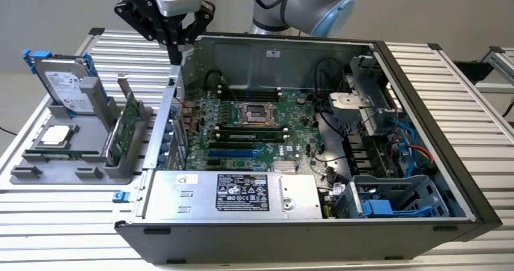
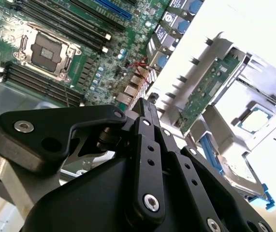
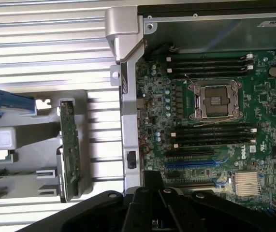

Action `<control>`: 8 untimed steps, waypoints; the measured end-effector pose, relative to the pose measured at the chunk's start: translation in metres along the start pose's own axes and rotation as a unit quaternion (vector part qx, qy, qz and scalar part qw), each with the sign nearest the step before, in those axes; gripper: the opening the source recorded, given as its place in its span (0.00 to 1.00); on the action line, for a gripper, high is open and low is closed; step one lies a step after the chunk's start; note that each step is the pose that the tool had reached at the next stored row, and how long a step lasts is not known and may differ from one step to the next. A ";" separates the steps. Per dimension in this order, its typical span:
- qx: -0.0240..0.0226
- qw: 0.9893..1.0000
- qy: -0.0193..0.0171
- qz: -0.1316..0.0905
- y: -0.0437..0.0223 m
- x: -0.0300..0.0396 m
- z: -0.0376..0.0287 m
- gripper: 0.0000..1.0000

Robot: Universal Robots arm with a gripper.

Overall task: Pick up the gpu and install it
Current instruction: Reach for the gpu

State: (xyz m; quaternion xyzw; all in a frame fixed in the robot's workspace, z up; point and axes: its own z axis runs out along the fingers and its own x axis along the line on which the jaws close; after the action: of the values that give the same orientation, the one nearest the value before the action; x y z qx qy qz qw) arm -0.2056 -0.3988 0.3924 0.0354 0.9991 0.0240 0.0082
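gpu (image 1: 129,129) is seen upright in grey holder (image 1: 48,162), exterior view's left, untouched. gripper (image 1: 174,53) is held over pc case (image 1: 281,241) rear wall, pressed together, empty. for pick: jaws to be spread, centred over card's top edge, kept square w/ board.

This looks like a robotics lab or test bench rather than an office. A robot arm (image 1: 309,9) rises behind a worktable (image 1: 458,84) of ribbed aluminium slats. On the table lies a desktop computer case (image 1: 321,235) with its side off and its motherboard (image 1: 241,132) bare. Beside it a grey moulded rack (image 1: 48,165) holds loose parts: a hard drive (image 1: 64,87), a processor chip (image 1: 55,136) and a graphics card (image 1: 127,129). The wall (image 1: 48,6) behind is plain grey.
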 end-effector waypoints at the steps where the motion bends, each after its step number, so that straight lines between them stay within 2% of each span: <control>1: 0.000 1.000 0.000 0.000 0.0000 0.0005 0.0000 0.00; 8: 0.000 1.000 0.000 0.000 -0.0003 0.0036 -0.0001 0.00</control>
State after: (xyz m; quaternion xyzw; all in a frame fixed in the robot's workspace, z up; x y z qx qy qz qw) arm -0.2093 -0.3988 0.3924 0.0354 0.9991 0.0240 0.0082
